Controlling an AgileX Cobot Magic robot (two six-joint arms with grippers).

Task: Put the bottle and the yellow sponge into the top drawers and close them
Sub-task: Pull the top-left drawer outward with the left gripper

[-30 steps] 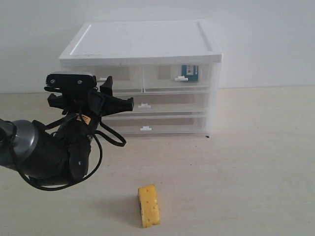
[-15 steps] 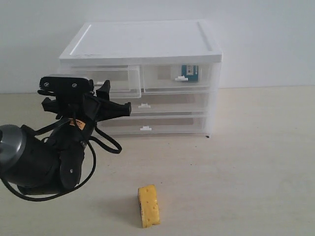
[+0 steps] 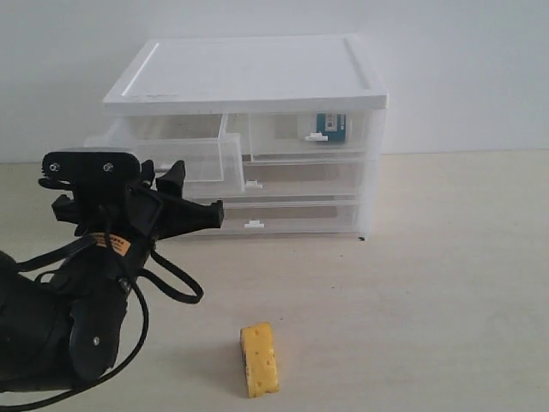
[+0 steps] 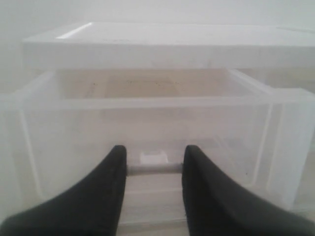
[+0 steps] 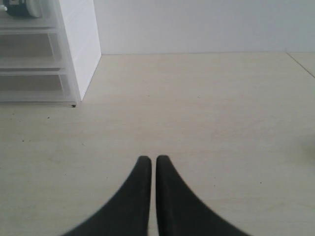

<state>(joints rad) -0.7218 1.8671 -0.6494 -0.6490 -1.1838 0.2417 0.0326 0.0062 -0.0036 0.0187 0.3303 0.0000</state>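
My left gripper (image 3: 167,174) (image 4: 154,167) is shut on the small white tab handle (image 4: 154,158) of the left top drawer (image 3: 197,154), which stands pulled partly out and looks empty inside. The right top drawer (image 3: 283,137) is closed, and the bottle (image 3: 330,127) (image 5: 19,7) with its teal label shows through the drawer's front. On the table in front of the cabinet, the yellow sponge (image 3: 259,359) stands on edge, right of my left arm. My right gripper (image 5: 149,160) is shut on nothing, low over bare table right of the cabinet, and is outside the exterior view.
The white drawer cabinet (image 3: 257,73) stands against the back wall, with two closed full-width drawers (image 3: 300,180) (image 3: 300,216) under the top pair. The pale wooden table (image 3: 446,300) stretches to the right and front.
My left gripper has drawn back from the cabinet with the handle in it, and the left top drawer has slid out from nearly closed. The sponge and my right gripper have not moved.
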